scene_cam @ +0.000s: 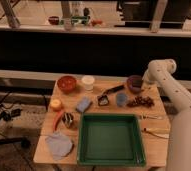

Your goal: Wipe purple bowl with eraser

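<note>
The purple bowl [134, 82] stands at the back right of the wooden table [151, 148]. A blue rectangular block, the eraser by its look [83, 104], lies flat near the table's middle left, far from the gripper. My gripper [146, 84] hangs at the end of the white arm [164, 70], at the right side of the purple bowl's rim. It holds nothing that I can see.
An orange-red bowl [67, 83] and a white cup [88, 81] stand at the back left. A black-handled tool [109, 94], a blue-grey cup [121, 99] and grapes [141, 102] lie mid-table. A green tray [110, 137] fills the front, with a grey cloth [59, 145] to its left.
</note>
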Controlling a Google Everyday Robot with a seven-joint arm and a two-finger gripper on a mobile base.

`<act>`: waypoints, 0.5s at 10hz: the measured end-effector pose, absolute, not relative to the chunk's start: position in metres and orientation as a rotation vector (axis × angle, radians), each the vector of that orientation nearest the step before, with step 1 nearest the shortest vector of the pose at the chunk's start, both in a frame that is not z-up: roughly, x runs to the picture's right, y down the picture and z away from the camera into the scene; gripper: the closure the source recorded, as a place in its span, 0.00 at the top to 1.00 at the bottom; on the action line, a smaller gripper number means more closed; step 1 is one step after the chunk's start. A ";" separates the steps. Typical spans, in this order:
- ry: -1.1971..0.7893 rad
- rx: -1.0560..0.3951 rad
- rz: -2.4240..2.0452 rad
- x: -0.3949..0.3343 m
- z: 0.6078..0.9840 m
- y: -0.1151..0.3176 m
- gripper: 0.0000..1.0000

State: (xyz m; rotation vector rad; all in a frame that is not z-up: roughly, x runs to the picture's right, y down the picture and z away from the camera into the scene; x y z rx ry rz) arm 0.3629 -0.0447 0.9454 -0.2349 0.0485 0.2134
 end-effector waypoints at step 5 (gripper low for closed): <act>0.095 -0.221 0.205 0.369 0.974 -0.071 0.14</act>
